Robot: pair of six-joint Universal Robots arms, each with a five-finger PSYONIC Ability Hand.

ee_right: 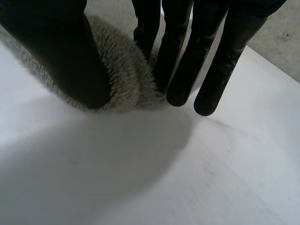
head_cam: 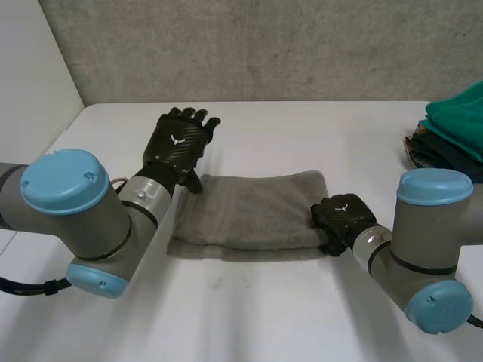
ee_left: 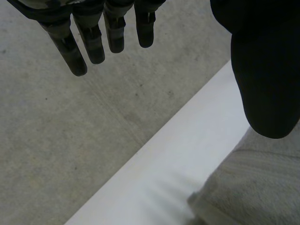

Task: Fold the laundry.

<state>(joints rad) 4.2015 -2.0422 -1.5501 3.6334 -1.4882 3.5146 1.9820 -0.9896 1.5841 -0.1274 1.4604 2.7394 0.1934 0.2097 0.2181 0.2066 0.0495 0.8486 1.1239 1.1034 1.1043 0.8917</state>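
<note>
A grey towel [head_cam: 249, 211] lies folded into a long strip across the middle of the white table [head_cam: 249, 317]. My left hand [head_cam: 177, 139] hovers open over the towel's far left corner, fingers [ee_left: 93, 42] straight and spread, thumb [ee_left: 262, 70] hanging above the towel [ee_left: 253, 187] without touching it. My right hand [head_cam: 343, 219] sits low at the towel's right end. In the right wrist view the towel's end [ee_right: 124, 75] is bunched between the thumb [ee_right: 61, 51] and the straight fingers [ee_right: 183, 70], whose tips reach down to the table.
A stack of folded clothes [head_cam: 453, 128], green on top and dark below, stands at the table's far right edge. A grey wall [head_cam: 264, 45] rises behind the table. Bare tabletop stretches in front of the towel.
</note>
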